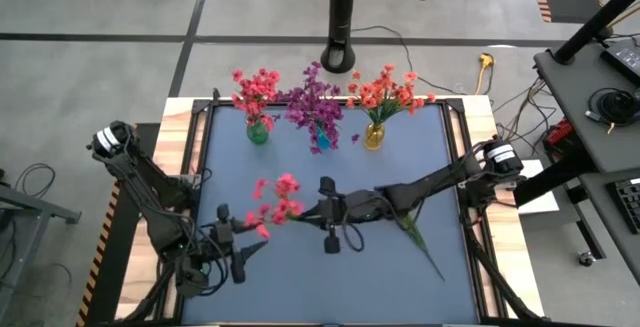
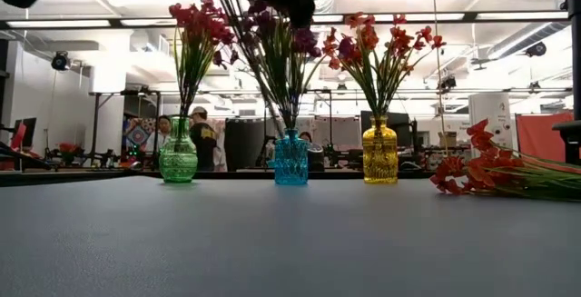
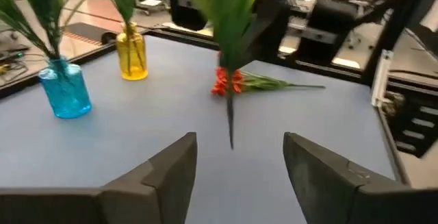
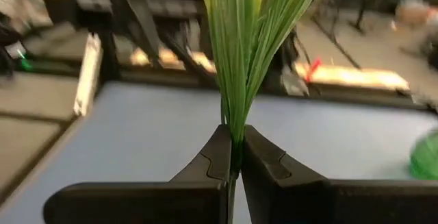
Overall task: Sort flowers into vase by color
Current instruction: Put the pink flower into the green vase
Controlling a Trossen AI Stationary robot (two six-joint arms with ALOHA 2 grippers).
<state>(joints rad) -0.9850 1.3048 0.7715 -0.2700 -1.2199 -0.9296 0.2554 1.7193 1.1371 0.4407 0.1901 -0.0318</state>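
The right gripper (image 1: 300,210) sits just short of the table's (image 1: 400,157) centre, toward 9 o'clock, its arm reaching in from 3 o'clock. In the right wrist view its fingers are clenched on the green stem of the held sprig (image 4: 239,46). From above, that sprig's pink-red blossoms (image 1: 275,202) spread toward 9 o'clock from the fingertips. The left wrist view shows the held sprig's leaves and stem end hanging clear above the table.

The left gripper (image 1: 250,252) moves in on the 9 o'clock side, pointing toward the centre. Its fingers (image 3: 164,169) are spread apart and hold nothing.

A lying sprig (image 1: 418,235) rests flat on the table at about 4 o'clock, its stem running out toward the 5 o'clock corner. From above, the right arm covers its head. The left wrist view shows orange-red blossoms (image 3: 226,82) on it, and the low view shows them touching the tabletop.

Three vases stand upright in a row along the 12 o'clock edge, near one another but apart:
- The green vase (image 1: 258,133), at 11 o'clock, holds a pink-red bunch (image 1: 256,89).
- The blue vase (image 1: 320,141), at 12 o'clock, holds a purple bunch (image 1: 315,102).
- The yellow vase (image 1: 374,137), at 1 o'clock, holds an orange-red bunch (image 1: 388,92).
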